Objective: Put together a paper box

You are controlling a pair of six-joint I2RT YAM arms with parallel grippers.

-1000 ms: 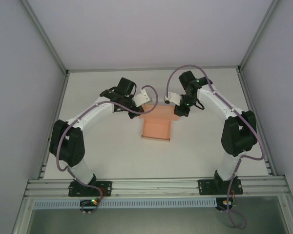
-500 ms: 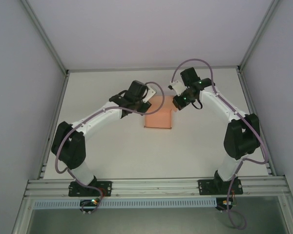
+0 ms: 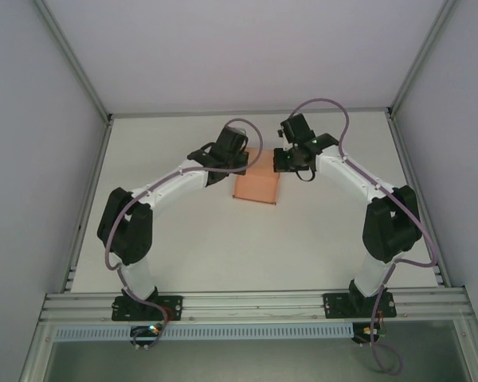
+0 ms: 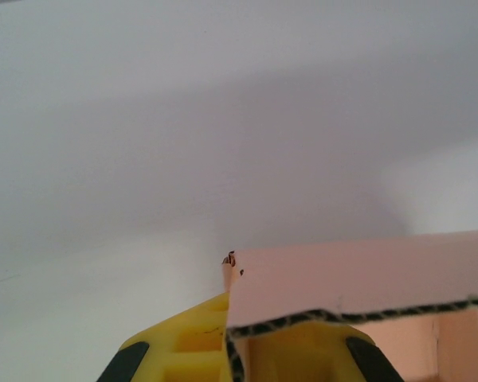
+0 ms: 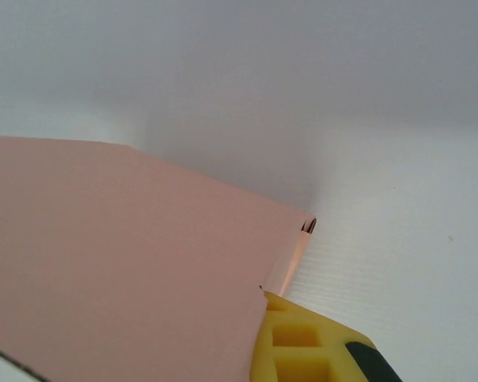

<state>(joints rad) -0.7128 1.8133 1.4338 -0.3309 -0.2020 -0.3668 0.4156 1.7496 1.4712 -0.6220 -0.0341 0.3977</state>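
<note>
Paper box (image 3: 256,188), one, pinched by left gripper (image 3: 240,165), right gripper (image 3: 278,165)

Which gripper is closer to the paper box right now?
Neither: left and right tie, both are on the paper box. The left gripper pinches its far left corner, the right gripper its far right corner.

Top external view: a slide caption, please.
Left gripper and right gripper pinch the pink paper box at its far corners.
</note>
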